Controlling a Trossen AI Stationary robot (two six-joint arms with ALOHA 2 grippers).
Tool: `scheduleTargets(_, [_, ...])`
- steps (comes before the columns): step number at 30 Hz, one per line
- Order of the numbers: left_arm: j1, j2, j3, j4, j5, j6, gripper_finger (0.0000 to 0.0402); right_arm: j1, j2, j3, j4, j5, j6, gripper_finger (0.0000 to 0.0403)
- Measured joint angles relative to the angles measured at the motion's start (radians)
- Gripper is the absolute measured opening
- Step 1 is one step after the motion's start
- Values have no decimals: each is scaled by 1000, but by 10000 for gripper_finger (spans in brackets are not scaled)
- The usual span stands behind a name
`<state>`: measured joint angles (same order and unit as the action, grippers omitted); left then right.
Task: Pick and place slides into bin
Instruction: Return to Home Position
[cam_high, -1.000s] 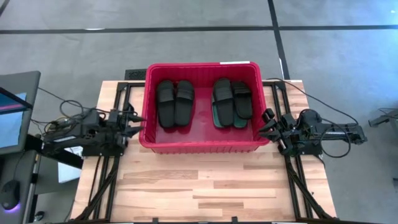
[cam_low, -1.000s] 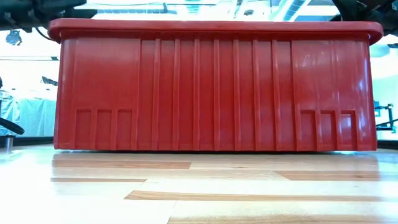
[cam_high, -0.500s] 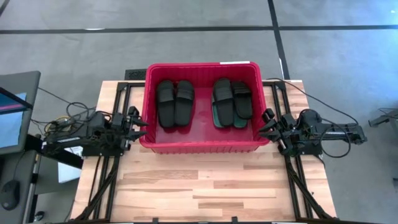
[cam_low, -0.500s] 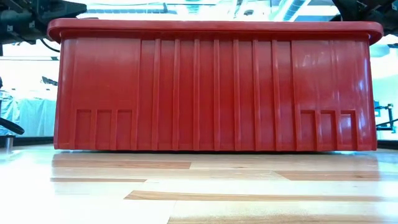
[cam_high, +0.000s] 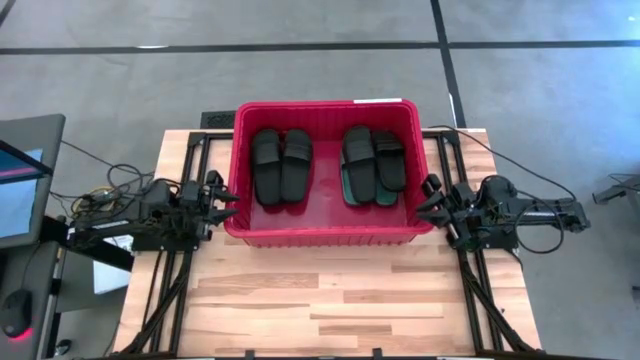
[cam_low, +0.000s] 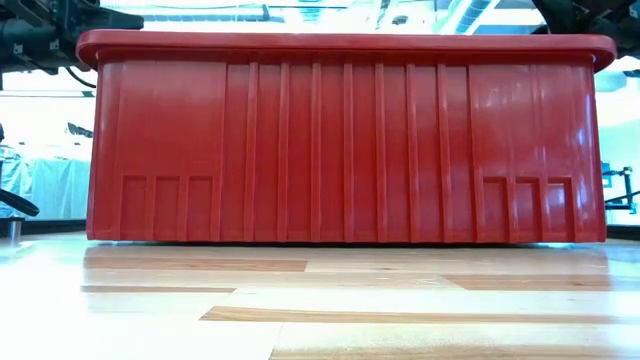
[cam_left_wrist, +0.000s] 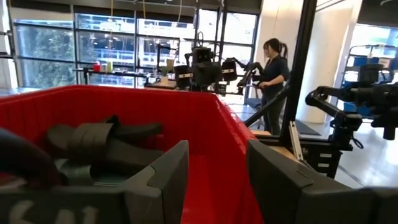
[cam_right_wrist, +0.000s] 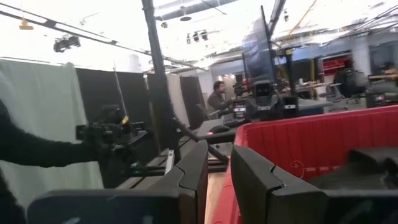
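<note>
With the slides (cam_high: 281, 165) lying in the bin (cam_high: 320, 238), your left gripper (cam_high: 221, 199) and right gripper (cam_high: 430, 198) just flank it, part-open and empty.

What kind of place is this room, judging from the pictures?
Probably a robotics lab or workshop: another robot arm rig stands across the room, a person works beside it, and the floor is bare grey with dark lines.

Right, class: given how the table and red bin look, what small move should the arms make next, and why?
Probably draw the left claw back from the bin toward its rest pose. The slides lie inside the bin, none shows on the table, and both claws are open and empty; the right claw waits at the bin's other side.
</note>
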<state>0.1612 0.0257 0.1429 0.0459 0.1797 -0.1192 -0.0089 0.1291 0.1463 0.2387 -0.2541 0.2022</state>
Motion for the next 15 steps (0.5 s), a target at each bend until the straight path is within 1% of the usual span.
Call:
scheduleTargets(2, [0, 0, 0, -7, -10, 0, 148, -6, 0, 0, 0, 33, -7, 59])
scheduleTargets(5, [0, 0, 0, -6, -20, 0, 148, -19, 1, 0, -1, 71, -63, 59])
scheduleTargets(9, [0, 0, 0, -4, -23, 0, 148, -41, 1, 0, -7, 73, -81, 59])
scheduleTargets(15, [0, 0, 0, -2, -24, 9, 148, -112, 1, 0, -121, 89, -182, 59])
